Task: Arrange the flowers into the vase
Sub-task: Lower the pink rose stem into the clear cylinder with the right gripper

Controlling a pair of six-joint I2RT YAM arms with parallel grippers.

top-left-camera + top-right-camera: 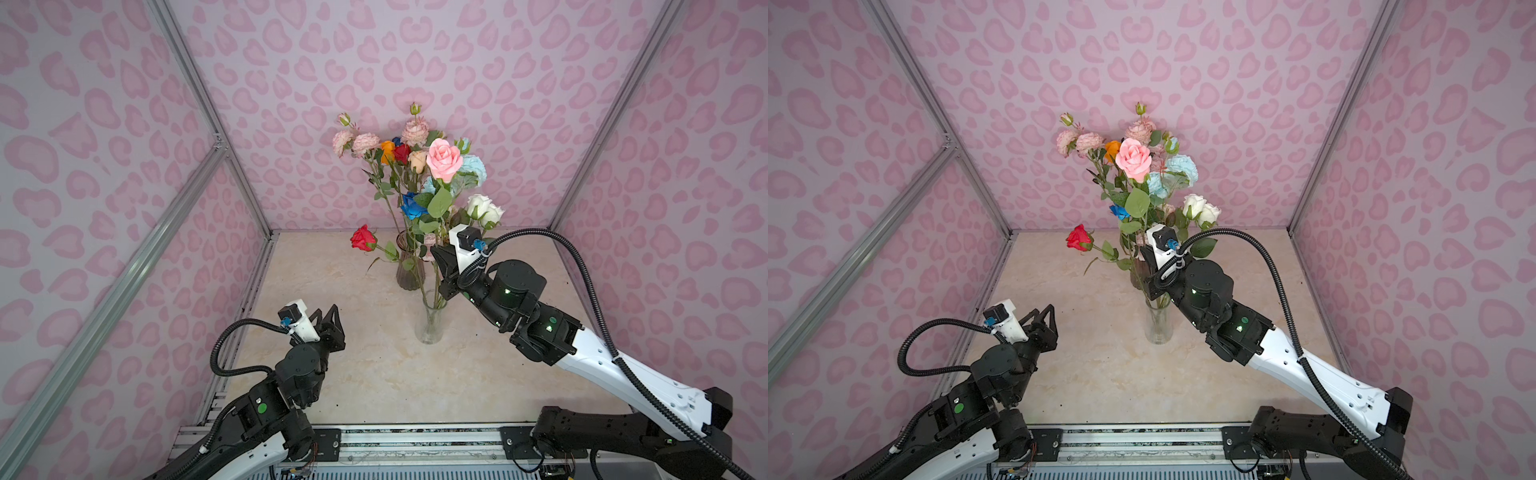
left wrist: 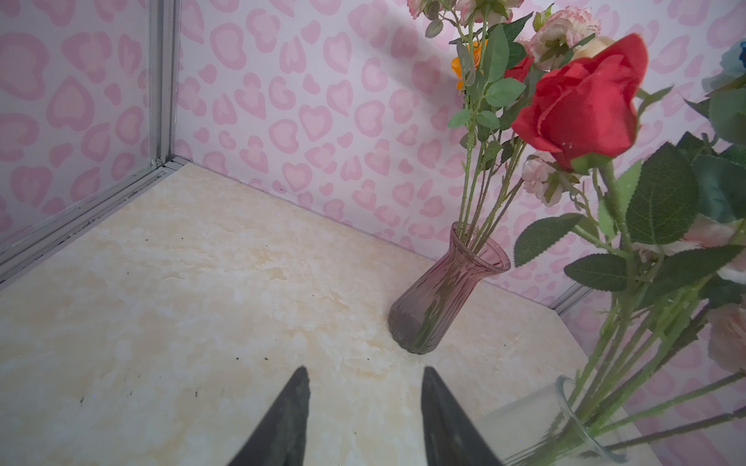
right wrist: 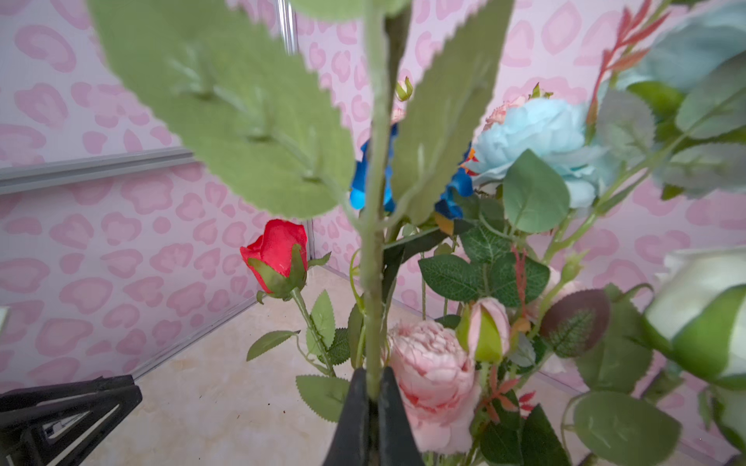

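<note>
A clear glass vase (image 1: 431,322) (image 1: 1158,326) stands mid-table with several flower stems in it. A red rose (image 1: 364,239) (image 2: 585,105) leans out of it to the left, and white roses (image 1: 484,208) lean right. Behind it, a purple-tinted vase (image 1: 409,268) (image 2: 440,290) holds pale pink, orange and red flowers (image 1: 390,147). My right gripper (image 1: 438,255) (image 3: 373,373) is shut on the green stem (image 3: 373,282) of a tall pink rose (image 1: 444,160) (image 1: 1133,158), just above the clear vase. The stem's lower end is hidden. My left gripper (image 1: 328,316) (image 2: 365,371) hangs open and empty, left of the clear vase.
Pink patterned walls with aluminium posts (image 1: 232,153) close in the left, back and right sides. The marble tabletop (image 1: 374,374) ends at a metal rail (image 1: 415,440) in front. Blue and light blue flower heads (image 3: 537,137) crowd the space beyond my right gripper.
</note>
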